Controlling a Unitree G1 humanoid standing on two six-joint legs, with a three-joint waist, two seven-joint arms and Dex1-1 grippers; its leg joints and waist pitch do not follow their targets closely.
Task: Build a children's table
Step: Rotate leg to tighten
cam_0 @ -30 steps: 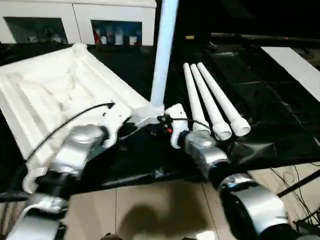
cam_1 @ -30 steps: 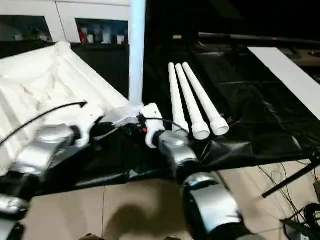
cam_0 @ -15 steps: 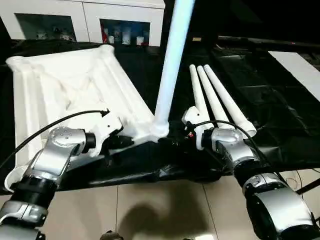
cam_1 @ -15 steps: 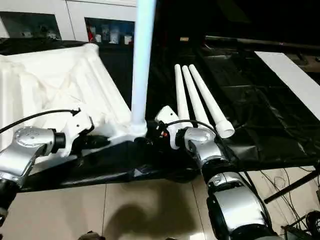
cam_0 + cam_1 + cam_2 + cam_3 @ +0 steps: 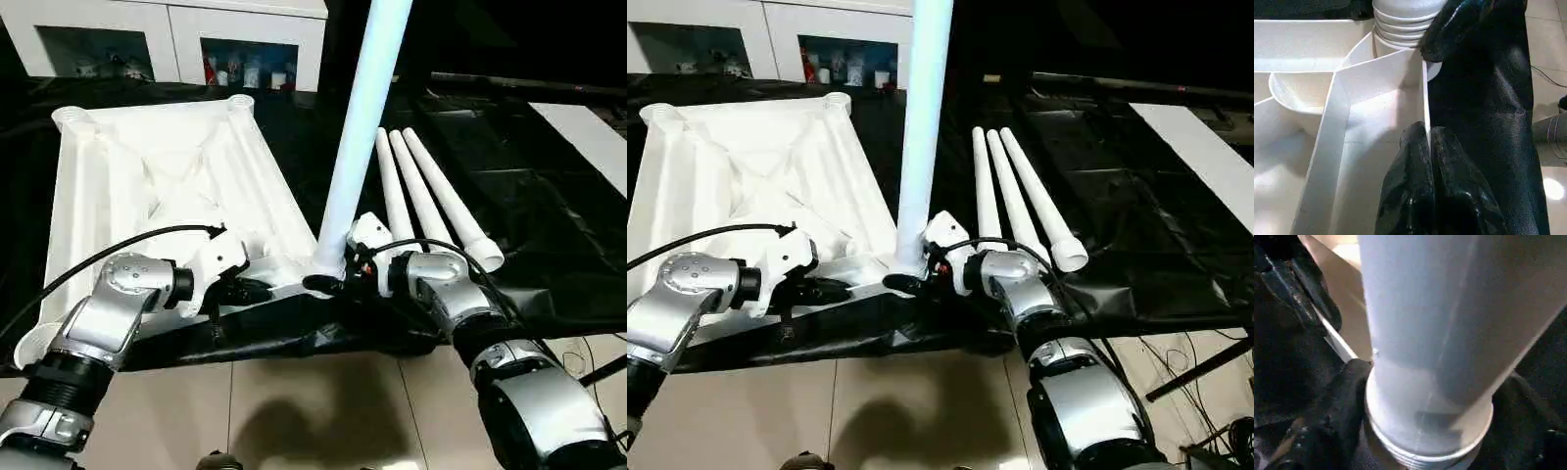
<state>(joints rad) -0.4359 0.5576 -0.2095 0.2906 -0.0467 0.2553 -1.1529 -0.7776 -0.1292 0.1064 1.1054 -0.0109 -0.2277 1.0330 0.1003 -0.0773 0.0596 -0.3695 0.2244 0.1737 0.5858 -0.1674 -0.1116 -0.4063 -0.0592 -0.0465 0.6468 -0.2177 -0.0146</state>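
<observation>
Right now we have the white plastic rectangular tabletop point(image 5: 167, 196) lying ribbed underside up on the black-covered counter point(image 5: 549, 245), its near edge close to the counter's front. At its near right corner socket stands one long white tapered tube leg point(image 5: 358, 137), upright but leaning a little to the right, its threaded foot sitting at the socket in the left wrist view. Three more white tube legs point(image 5: 431, 201) lie side by side on the counter just to the right, apart from the tabletop.

Our left end effector point(image 5: 1422, 147) is pinched shut on a thin upright rib of the tabletop near that corner, holding the top steady. Our right end effector point(image 5: 338, 279) sits at the foot of the standing leg with its fingers spread around the base; whether they actually press on it we cannot tell.

We judge the step in hand to be seating this first leg. To do it well, we should bring the leg truly square to the tabletop before turning, since a tilted start may cross the threads. We should keep the left grip firm so the top does not spin or slide toward the counter's edge, and take the turns low on the leg, regripping often.
</observation>
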